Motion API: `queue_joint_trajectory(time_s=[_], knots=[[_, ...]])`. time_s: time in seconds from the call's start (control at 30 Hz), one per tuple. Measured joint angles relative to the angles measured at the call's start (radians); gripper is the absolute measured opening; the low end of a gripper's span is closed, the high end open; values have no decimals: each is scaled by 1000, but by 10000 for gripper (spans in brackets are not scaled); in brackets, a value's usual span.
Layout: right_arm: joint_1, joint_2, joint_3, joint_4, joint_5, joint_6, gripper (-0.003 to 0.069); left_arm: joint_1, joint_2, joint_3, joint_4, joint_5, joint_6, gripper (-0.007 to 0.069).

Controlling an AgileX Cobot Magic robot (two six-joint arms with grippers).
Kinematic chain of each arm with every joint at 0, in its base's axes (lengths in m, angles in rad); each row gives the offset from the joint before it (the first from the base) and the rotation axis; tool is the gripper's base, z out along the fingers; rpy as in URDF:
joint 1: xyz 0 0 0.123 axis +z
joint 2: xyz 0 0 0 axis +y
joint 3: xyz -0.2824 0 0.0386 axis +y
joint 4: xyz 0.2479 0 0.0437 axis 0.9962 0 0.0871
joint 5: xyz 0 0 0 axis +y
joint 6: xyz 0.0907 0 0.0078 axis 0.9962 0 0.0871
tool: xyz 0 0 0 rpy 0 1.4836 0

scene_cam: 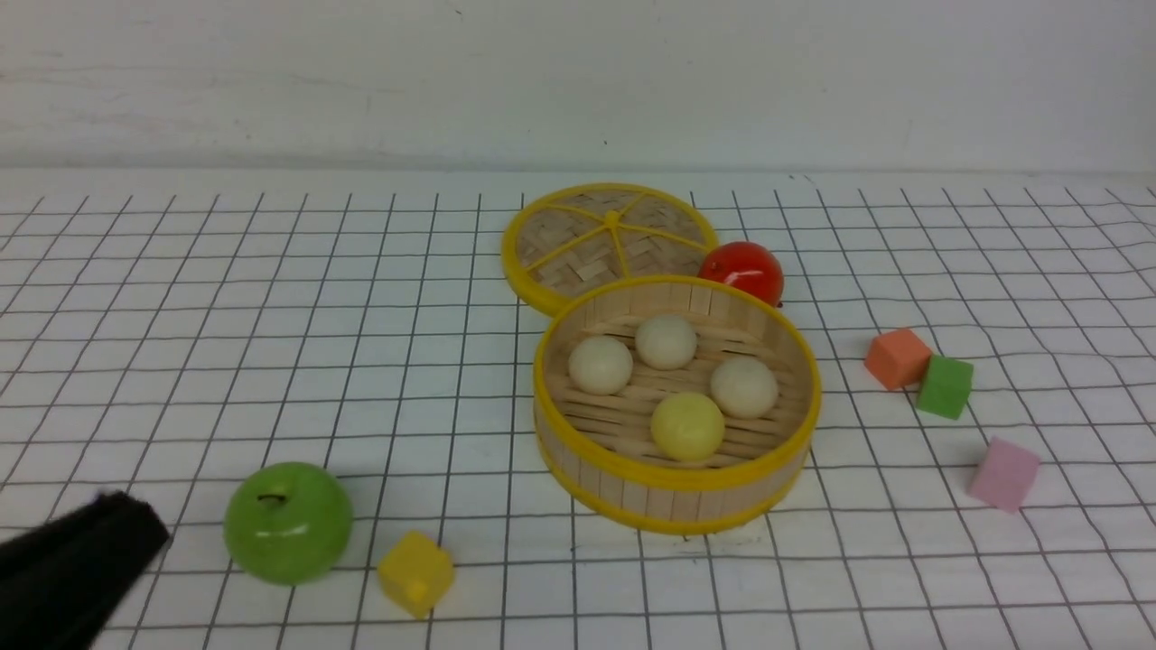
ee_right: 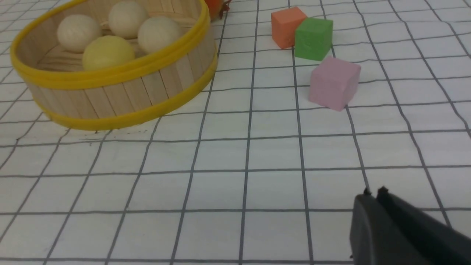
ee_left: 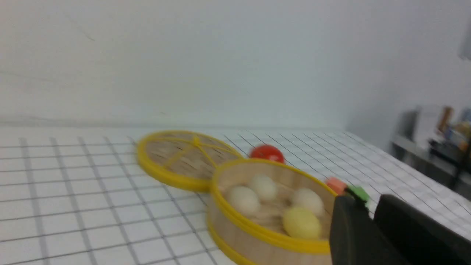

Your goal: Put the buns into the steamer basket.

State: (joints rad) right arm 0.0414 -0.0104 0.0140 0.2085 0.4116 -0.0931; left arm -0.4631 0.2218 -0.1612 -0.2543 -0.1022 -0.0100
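The right gripper (ee_right: 372, 193) shows only in its own wrist view: two dark matte fingers pressed together, nothing between them, above bare checked cloth. The left gripper (ee_left: 369, 206) shows in the left wrist view as two black fingers with a narrow gap and nothing in it; whether they are fully pressed together I cannot tell. In the front view only its dark tip (scene_cam: 108, 524) enters at the lower left, beside the green apple (scene_cam: 288, 522).

The steamer basket (scene_cam: 677, 492) stands upright near the table's middle, its opening facing up and its round wall of vertical bamboo slats bound by yellow rims. On its slatted floor lie the buns: three smooth cream domes (scene_cam: 601, 365) (scene_cam: 666, 341) (scene_cam: 743, 386) and a pale yellow one (scene_cam: 687, 425) nearest the robot.

The front view alone shows the apple and the yellow cube (scene_cam: 415, 572). The flat woven lid (scene_cam: 607, 236) lies behind the basket, with the glossy red fruit (scene_cam: 742, 269) at its right edge. The right wrist view shows the orange cube (ee_right: 287, 25) touching the green cube (ee_right: 313, 38), with the pink cube (ee_right: 334, 82) just beside them.
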Motion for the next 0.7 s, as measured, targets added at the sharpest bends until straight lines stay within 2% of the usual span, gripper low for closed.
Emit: queue_joint_trajectory(time_s=[0.1,0.27,0.33,0.37,0.43,0.7], knots=[[0,0,0,0,0,0,15,156,-85,49,36,41,-90,4],[0,0,0,0,0,0,20,325,-221,158,151,188,-199,-13],[0,0,0,0,0,0,21,343,-229,175,172,245,-208,-13],[0,-1,0,0,0,0,22,351,-232,185,196,348,-212,-13],[0,-1,0,0,-1,0,22,352,-232,192,206,443,-214,-13],[0,-1,0,0,-1,0,33,352,-232,192,211,479,-222,-13]])
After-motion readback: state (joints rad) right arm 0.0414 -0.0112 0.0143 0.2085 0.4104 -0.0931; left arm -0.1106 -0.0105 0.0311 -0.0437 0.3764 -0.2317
